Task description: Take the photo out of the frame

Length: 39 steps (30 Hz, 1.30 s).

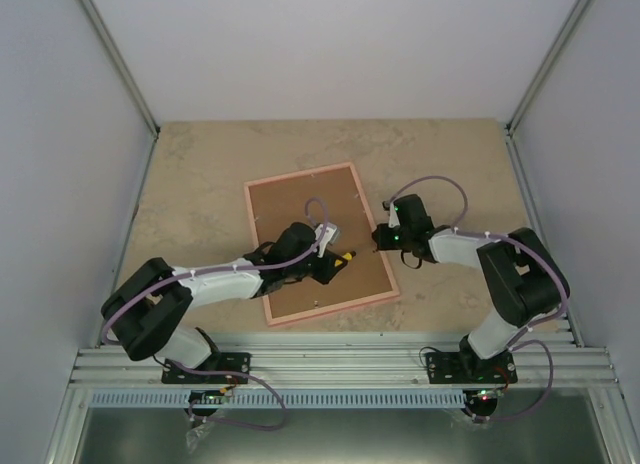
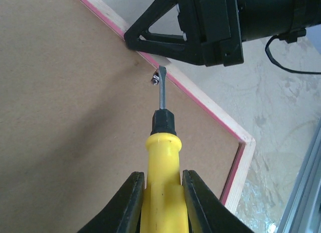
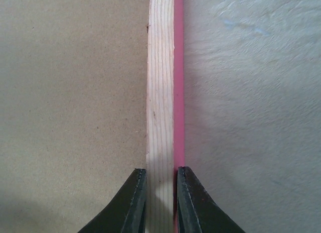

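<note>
The pink frame (image 1: 300,175) lies face down, its brown backing board (image 1: 300,219) up. The photo is hidden beneath the board. My left gripper (image 1: 325,267) is shut on a yellow-handled screwdriver (image 2: 163,167). The screwdriver's blade tip (image 2: 161,75) rests at a small metal tab (image 2: 154,81) by the frame's right rail (image 2: 200,100). My right gripper (image 3: 161,172) is shut on that rail (image 3: 161,92), one finger on the board side and one on the pink outer side. In the top view it (image 1: 381,240) sits at the frame's right edge, just past the screwdriver tip.
The frame's near right corner (image 2: 246,142) lies close to the metal rail at the table's front edge (image 1: 340,359). Bare tabletop (image 1: 450,174) stretches behind and to the right. White walls (image 1: 60,134) close in the sides and back.
</note>
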Available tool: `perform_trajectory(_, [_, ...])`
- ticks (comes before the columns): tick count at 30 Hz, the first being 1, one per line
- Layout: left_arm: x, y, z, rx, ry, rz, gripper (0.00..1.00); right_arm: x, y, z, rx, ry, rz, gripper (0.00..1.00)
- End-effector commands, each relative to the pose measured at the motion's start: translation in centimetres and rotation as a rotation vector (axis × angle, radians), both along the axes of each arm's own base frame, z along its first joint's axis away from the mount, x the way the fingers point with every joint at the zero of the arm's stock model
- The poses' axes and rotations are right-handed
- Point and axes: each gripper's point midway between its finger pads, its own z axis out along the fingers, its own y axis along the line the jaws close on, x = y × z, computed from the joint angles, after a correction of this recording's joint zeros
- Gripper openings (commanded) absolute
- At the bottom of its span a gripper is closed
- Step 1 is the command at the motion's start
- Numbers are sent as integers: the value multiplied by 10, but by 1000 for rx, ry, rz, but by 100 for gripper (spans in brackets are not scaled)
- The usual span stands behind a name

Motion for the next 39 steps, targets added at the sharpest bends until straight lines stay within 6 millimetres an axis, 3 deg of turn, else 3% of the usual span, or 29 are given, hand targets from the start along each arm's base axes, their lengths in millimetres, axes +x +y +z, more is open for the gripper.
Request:
perform_trajectory(1, [-1, -8, 10, -28, 10, 24, 0, 1, 15, 17, 78, -38, -59, 8])
perform_trajectory(9, [-6, -2, -2, 2, 55, 54, 0, -7, 10, 19, 119, -33, -168, 3])
perform_trajectory(12, [-9, -2, -4, 10, 62, 51, 0, -7, 13, 23, 121, -36, -149, 18])
perform_trajectory(16, [-14, -2, -3, 14, 71, 47, 0, -12, 13, 28, 81, -40, -87, 29])
perform_trajectory(21, [-21, -3, -2, 19, 77, 43, 0, -37, 7, 26, 15, 4, 9, 37])
perform_trajectory(30, [-23, -3, 1, -3, 91, 57, 0, -92, -4, 14, -62, 102, 100, 41])
perform_trajectory(39, [-26, -11, -1, 0, 99, 48, 0, -115, -12, -7, -89, 165, 110, 39])
